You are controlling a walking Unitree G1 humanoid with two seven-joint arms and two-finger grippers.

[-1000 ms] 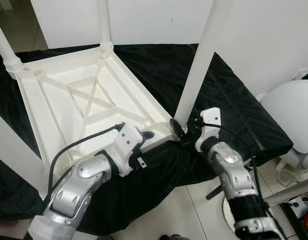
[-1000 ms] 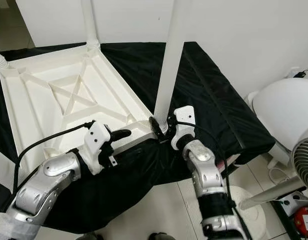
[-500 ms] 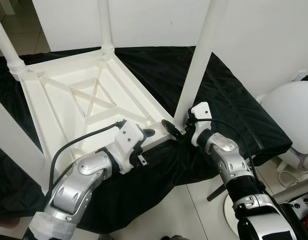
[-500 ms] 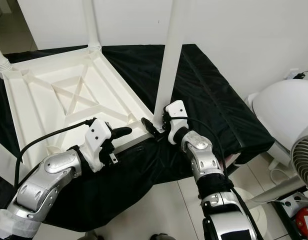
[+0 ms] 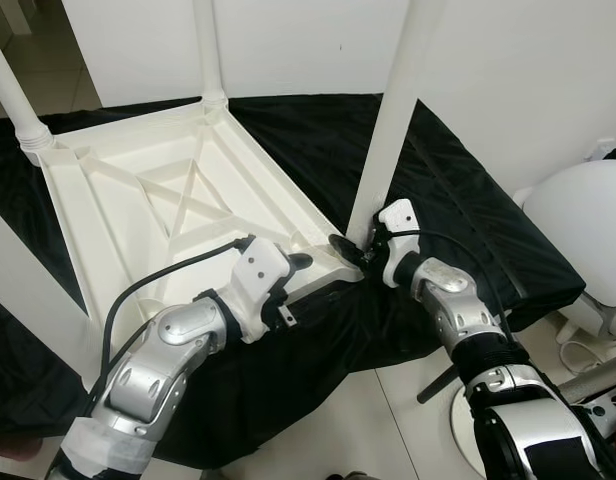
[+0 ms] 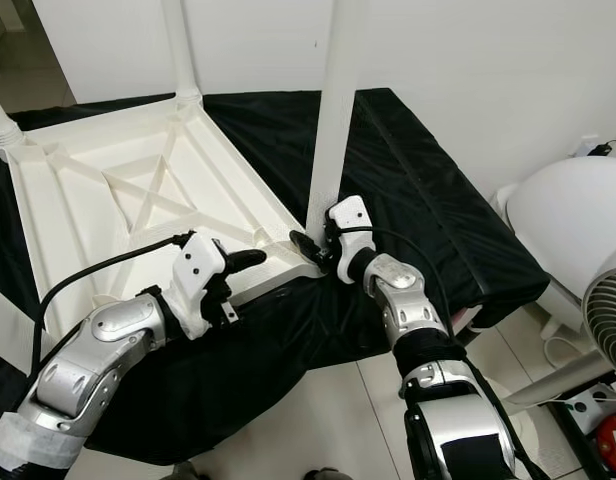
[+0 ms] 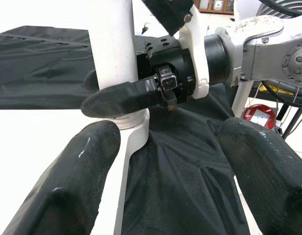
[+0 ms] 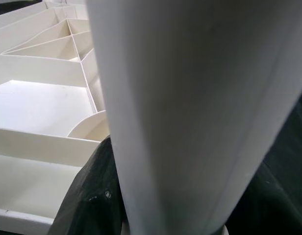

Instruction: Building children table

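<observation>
Hands are both working at the near right corner of the overturned white children table (image 5: 178, 195). The right hand (image 5: 350, 247) is gripping the base of the near right leg (image 5: 388, 120), one black finger (image 7: 124, 96) lying across the leg just above its socket and the leg standing between the fingers. The left hand (image 5: 293, 268) is hovering just left of that corner, over the table's near edge, its fingers (image 7: 77, 186) spread wide and holding nothing. The table is lying underside up, its ribbed frame facing upward, on a desk covered by a black cloth (image 5: 458, 200). Further legs are standing upright at the far corner (image 5: 210, 50) and the far left corner (image 5: 10, 95). A white fan (image 6: 573, 225) is standing on the floor to the right.
</observation>
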